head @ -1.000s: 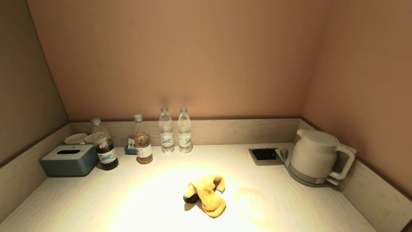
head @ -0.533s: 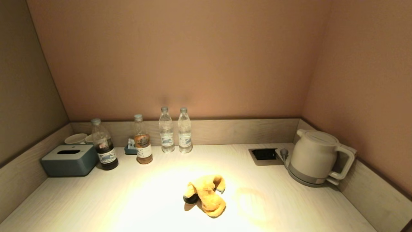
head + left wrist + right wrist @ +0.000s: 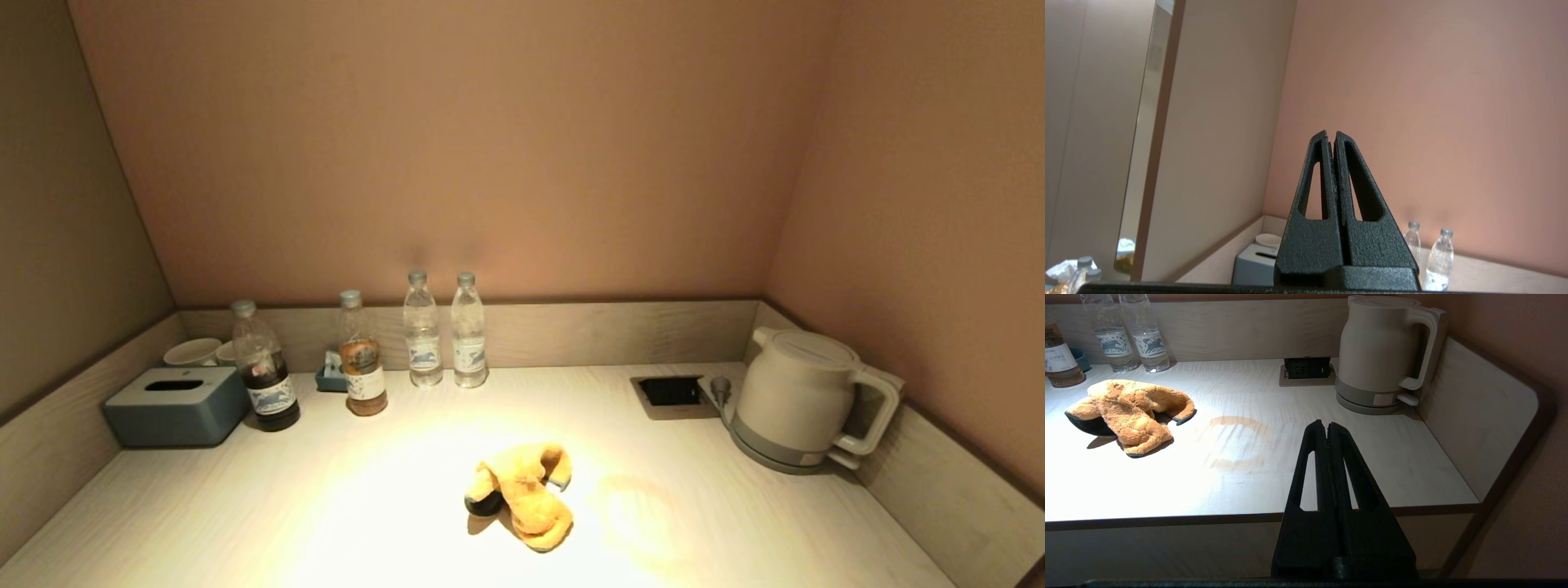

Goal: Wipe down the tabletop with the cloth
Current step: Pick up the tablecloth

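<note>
On the tabletop [image 3: 245, 506] lies the crumpled orange cloth [image 3: 522, 494]; both pincers pinched together.

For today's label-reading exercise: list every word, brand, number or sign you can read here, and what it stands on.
No text can be read.
Two clear plastic water bottles: blue-and-white labels, print too small.
Amber drink bottle: label blurred.
Dark cola-coloured bottle: label blurred.
Cream electric kettle: base sticker illegible.

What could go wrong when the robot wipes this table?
The cloth lies bunched up, so the shut left gripper may catch only a fold. A wide wipe might knock over the bottles behind it. Wiping the brownish stain could carry the cloth toward the kettle.
</note>
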Controlling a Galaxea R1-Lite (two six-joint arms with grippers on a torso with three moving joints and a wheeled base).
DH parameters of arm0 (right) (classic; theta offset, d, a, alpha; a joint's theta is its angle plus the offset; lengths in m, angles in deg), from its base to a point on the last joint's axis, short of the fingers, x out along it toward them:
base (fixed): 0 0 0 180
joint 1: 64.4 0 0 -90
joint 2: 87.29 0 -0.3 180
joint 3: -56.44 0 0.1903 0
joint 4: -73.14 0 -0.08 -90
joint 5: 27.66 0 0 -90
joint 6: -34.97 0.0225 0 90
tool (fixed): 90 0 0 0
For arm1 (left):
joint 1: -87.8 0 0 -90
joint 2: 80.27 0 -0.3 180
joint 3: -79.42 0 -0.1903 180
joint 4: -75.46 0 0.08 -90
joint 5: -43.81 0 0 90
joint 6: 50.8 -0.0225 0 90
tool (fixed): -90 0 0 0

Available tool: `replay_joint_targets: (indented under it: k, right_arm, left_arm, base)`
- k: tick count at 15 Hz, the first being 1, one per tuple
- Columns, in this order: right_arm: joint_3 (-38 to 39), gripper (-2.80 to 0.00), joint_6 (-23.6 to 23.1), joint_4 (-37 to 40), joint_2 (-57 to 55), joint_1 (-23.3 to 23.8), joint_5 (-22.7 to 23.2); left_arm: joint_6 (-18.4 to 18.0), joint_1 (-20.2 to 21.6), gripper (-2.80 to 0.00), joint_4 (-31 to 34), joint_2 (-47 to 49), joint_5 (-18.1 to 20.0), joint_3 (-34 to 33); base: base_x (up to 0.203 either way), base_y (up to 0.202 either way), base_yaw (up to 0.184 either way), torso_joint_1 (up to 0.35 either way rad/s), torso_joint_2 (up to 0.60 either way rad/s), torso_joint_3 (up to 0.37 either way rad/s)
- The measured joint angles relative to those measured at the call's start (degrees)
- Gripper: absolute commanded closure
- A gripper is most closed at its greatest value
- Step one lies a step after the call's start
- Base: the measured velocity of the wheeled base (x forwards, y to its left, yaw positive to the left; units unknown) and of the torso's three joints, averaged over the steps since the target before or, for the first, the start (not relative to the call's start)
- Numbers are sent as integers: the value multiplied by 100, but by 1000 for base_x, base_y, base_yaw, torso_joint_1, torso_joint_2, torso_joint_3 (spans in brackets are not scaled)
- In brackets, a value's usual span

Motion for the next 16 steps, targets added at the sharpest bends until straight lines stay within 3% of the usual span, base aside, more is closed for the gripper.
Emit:
replay_joint_targets:
  k: [3,7,16]
  right_arm:
    - [0,0,-1,2,0,2,-2]
    - [0,0,2,2,0,0,2]
    - [0,0,0,0,0,0,-2]
  left_arm:
    - [13,-8,0,-42,-5,48,-275]
    - [28,-6,0,-97,-5,436,-1122]
    - [-101,2,0,-1043,-5,1100,-2909]
  base:
    - [0,0,0,0,0,0]
    - [0,0,0,0,0,0]
    - [0,0,0,0,0,0]
